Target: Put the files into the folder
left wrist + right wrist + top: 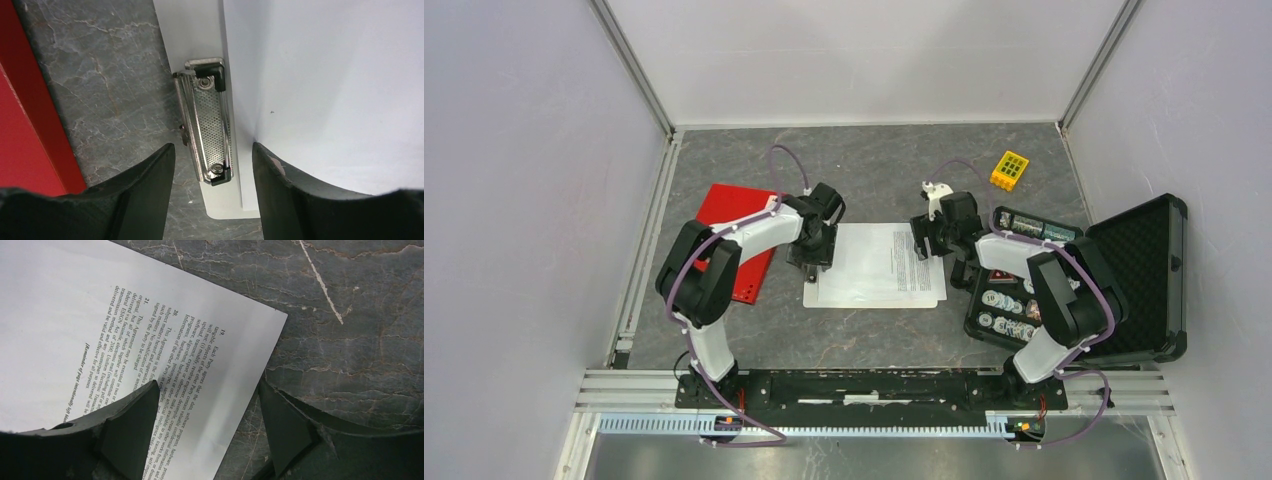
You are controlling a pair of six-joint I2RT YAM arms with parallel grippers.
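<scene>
While the printed files (886, 262) lie on the white clipboard (186, 30) at mid-bench (874, 160), the left gripper (214, 150) hangs with its jaws released astride the clipboard's metal clip (207, 125), grasping nothing. The right gripper (207, 385), jaws likewise apart and empty, straddles the sheets' right edge. The red folder (729, 212) lies toward the bench's left edge, apart from the clipboard.
</scene>
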